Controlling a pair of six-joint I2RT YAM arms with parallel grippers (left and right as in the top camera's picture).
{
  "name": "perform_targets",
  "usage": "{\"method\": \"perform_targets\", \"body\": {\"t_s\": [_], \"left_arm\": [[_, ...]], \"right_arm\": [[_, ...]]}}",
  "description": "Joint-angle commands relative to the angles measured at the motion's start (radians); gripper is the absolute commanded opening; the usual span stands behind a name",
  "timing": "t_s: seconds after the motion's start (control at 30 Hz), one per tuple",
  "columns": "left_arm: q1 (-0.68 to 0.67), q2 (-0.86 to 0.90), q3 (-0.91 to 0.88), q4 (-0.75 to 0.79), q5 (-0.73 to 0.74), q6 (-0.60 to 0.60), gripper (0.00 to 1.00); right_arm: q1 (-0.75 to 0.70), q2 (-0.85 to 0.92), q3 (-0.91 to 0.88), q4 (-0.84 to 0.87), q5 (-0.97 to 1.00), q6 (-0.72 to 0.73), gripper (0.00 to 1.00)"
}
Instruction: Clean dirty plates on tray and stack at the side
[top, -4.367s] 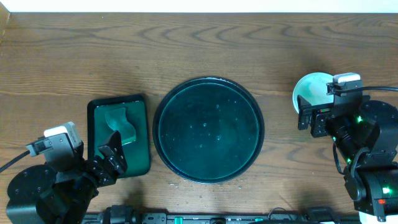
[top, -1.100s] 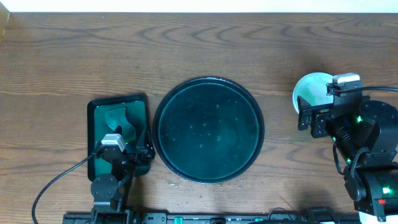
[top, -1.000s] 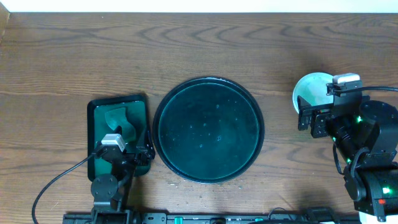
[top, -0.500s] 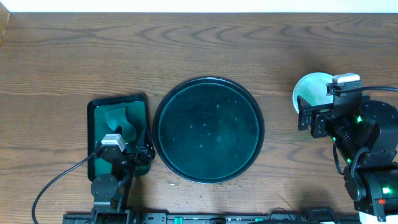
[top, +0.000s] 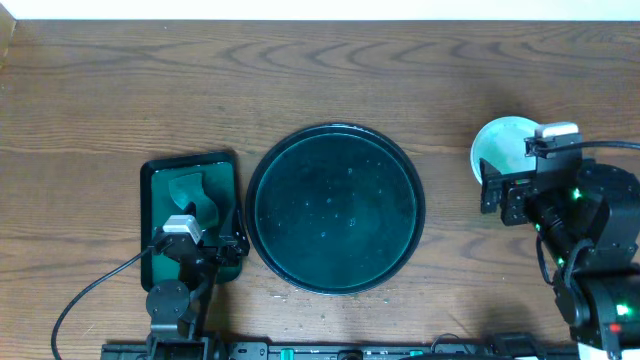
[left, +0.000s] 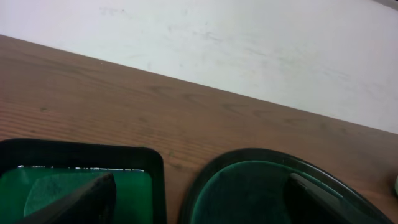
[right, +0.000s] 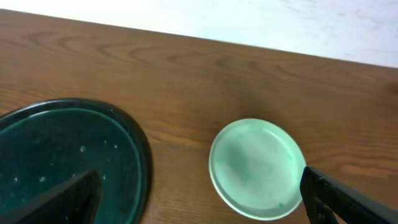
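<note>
The round dark tray (top: 335, 208) lies mid-table and holds no plates; a few pale specks dot it. A pale mint plate (top: 502, 143) sits on the wood right of the tray; I cannot tell whether others lie under it. In the right wrist view the plate (right: 258, 168) has a small green speck near its rim, and the tray (right: 62, 155) is at the left. My right gripper (right: 205, 208) is open and empty, hovering just before the plate; it also shows overhead (top: 508, 182). My left gripper (left: 199, 208) is open and empty, well above the rectangular tray; overhead it is at the lower left (top: 212, 242).
A small rectangular dark green tray (top: 160, 178) lies left of the round tray with a green sponge-like piece (top: 190, 193) in it. Its rim (left: 155, 163) and the round tray (left: 261, 186) show in the left wrist view. A white wall borders the table's far edge.
Over the last seconds the left arm came down over the rectangular tray. In the last half second the right arm shifted slightly; the plate and trays stay put.
</note>
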Motion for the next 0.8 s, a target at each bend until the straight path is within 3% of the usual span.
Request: {"method": "perform_targets", "body": {"t_s": [0.0,0.17,0.4,0.53,0.77], "left_arm": [[-0.004,-0.006,-0.008,-0.048,0.014,0.010,0.86],[-0.004,-0.006,-0.008,-0.048,0.014,0.010,0.86],[-0.004,-0.006,-0.008,-0.048,0.014,0.010,0.86],[-0.004,-0.006,-0.008,-0.048,0.014,0.010,0.86],[-0.004,-0.006,-0.008,-0.048,0.014,0.010,0.86]], "right_arm": [[0.007,-0.090,-0.003,-0.003,0.055,-0.023,0.99],[0.007,-0.279,-0.075,0.001,0.054,-0.020,0.99],[0.007,-0.680,-0.380,0.122,0.055,0.079,0.99],[0.006,-0.808,-0.574,0.297,0.054,0.186,0.99],[0.006,-0.805,-0.839,0.686,0.031,0.315,0.99]]}}
